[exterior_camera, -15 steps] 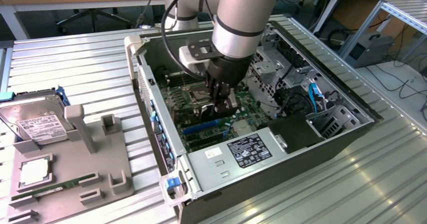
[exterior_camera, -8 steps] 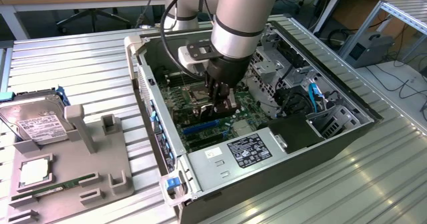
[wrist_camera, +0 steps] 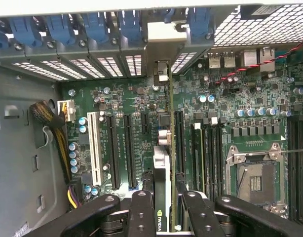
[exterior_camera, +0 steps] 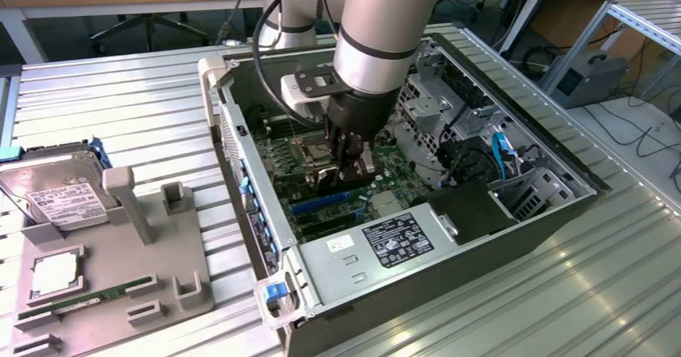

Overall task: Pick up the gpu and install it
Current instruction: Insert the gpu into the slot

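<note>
Silver-grey cylindrical arm (exterior_camera: 375, 46), pale blue ring, black band, black cables (exterior_camera: 260, 24) alongside. Grey wrist block (exterior_camera: 309, 86). Black gripper (exterior_camera: 352, 174), screw-studded fingers (wrist_camera: 141, 212).

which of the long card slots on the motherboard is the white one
The outermost slot, at the end of the row nearest the brown cable bundle. The other long slots beside it are all black.

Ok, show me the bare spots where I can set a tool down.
Bare ribbed table: the exterior view's upper left, bordered by the hard drive and the computer case; also the lower right, past the case's corner. Crowded: the gray fixture, and inside the case, where the gripper holds the gpu over the motherboard.
</note>
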Controlling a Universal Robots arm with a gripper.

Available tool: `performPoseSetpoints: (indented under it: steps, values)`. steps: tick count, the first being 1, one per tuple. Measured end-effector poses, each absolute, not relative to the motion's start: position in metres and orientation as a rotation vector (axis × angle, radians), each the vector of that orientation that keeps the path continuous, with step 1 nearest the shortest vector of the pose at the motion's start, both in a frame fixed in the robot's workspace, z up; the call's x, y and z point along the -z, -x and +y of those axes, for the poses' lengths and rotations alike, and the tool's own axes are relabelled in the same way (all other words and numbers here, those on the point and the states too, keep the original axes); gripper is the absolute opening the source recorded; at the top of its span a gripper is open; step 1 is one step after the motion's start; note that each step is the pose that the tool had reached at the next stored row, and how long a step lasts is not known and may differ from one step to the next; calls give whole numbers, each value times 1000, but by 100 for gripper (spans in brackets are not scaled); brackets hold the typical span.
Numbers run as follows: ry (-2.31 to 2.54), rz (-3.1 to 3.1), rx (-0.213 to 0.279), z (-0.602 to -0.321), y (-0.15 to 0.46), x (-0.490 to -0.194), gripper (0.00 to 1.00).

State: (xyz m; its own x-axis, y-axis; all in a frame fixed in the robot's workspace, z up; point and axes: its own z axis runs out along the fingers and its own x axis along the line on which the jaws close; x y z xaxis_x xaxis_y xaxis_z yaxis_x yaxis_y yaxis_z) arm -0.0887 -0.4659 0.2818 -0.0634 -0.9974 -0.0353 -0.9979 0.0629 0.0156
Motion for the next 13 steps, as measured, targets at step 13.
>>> performPoseSetpoints:
  steps: [13]
  values:
    - [2141, 2281, -52, -466, 92, -278, 27]
